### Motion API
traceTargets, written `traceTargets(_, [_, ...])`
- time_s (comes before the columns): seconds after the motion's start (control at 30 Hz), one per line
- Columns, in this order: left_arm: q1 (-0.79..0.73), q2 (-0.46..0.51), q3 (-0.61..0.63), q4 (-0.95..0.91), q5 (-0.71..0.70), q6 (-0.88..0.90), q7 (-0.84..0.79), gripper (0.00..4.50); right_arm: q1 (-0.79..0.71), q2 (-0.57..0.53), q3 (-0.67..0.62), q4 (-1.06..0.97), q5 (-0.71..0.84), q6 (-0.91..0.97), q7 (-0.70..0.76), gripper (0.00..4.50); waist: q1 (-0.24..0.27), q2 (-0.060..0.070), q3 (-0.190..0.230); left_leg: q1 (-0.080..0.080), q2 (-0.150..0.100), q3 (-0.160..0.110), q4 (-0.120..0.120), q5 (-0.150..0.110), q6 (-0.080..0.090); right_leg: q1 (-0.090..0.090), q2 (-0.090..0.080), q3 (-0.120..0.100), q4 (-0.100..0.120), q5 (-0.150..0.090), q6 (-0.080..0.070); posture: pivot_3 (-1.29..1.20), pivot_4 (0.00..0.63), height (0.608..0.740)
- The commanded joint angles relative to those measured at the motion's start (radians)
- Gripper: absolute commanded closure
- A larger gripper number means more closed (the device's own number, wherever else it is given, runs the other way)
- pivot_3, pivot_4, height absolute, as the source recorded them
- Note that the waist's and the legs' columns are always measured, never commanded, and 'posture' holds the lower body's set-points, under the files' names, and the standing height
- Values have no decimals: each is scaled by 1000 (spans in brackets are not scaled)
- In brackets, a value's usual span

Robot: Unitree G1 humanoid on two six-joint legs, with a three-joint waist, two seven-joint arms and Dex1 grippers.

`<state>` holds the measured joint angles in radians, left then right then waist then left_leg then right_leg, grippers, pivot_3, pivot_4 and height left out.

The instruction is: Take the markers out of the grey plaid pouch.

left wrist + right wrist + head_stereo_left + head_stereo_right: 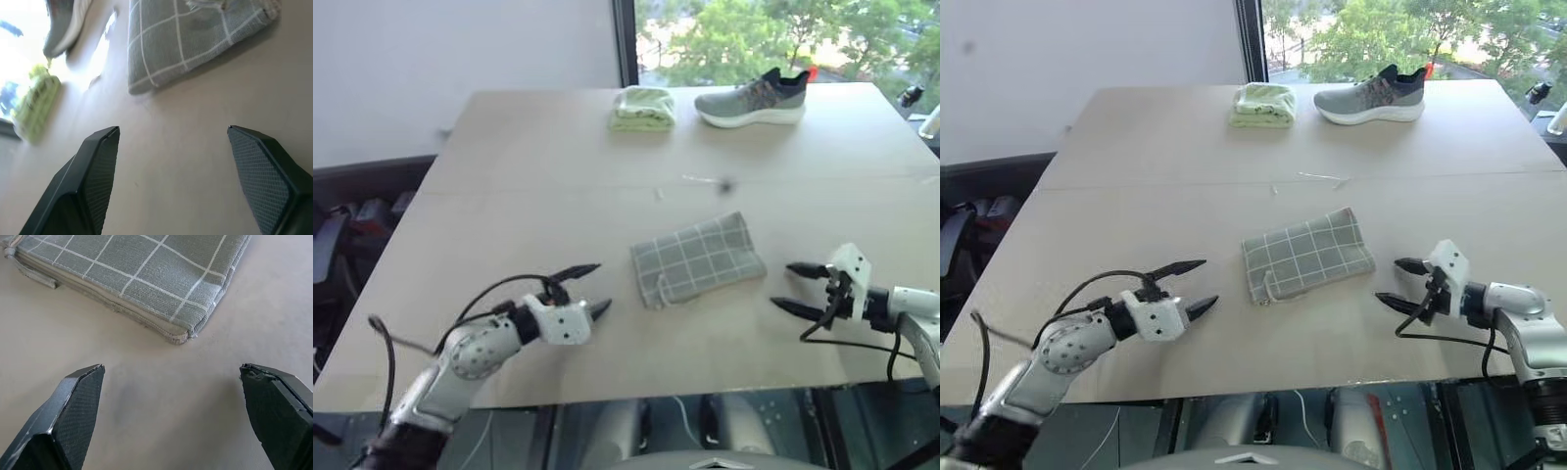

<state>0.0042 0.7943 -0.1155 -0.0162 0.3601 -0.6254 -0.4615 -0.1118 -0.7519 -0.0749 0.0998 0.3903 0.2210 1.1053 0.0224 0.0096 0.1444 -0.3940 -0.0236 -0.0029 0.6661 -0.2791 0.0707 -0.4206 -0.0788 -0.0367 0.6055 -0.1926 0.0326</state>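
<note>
The grey plaid pouch lies flat at the middle of the table, zipper edge toward the robot, nothing touching it. Left gripper hovers beside it, fingers spread and empty; right gripper faces it from the other side, likewise wide apart and holding nothing.

Grey plaid pouch flat on table — fingers spread apart

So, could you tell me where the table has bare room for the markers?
Bare wood lies between the grey plaid fabric pouch and the folded light-green cloth, and along the left side. The far edge, with the grey sneaker, is crowded.
</note>
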Motion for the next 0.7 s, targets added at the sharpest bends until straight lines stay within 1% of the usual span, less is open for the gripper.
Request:
traceTargets(0.03, [-92,19,-51,156,220,-159,144,867,4,-6,-28,-41,10,4,-6,0,3,1,0,-1,0,0,0,0,0,-1,0,0,0,0,0,0,150,740])
traceTargets(0.13, [-188,9,-109,256,344,-249,246,867,18,-6,-36,-58,11,9,-14,0,12,1,0,-1,0,1,0,0,0,-1,0,0,0,0,0,0,150,740])
traceTargets(0.3, [-357,-32,-223,400,484,-368,371,867,29,-6,-45,-75,9,12,-31,0,26,3,-1,-1,-1,1,1,2,4,-1,-1,0,1,0,0,0,150,740])
traceTargets(0.47, [-499,-83,-313,523,555,-445,450,867,34,-3,-50,-86,3,8,-50,0,31,3,-2,-1,-1,3,2,3,4,0,-2,0,2,1,1,0,150,740])
traceTargets(0.53, [-551,-111,-349,565,582,-463,475,867,43,-2,-52,-98,3,7,-58,0,36,3,-2,-2,-2,3,3,3,4,0,-2,0,2,2,4,0,150,740])
traceTargets(0.7, [-631,-167,-399,638,598,-482,521,867,48,3,-54,-107,0,3,-77,0,40,2,-2,-3,-3,4,4,3,5,0,-2,-1,1,3,5,0,150,740])
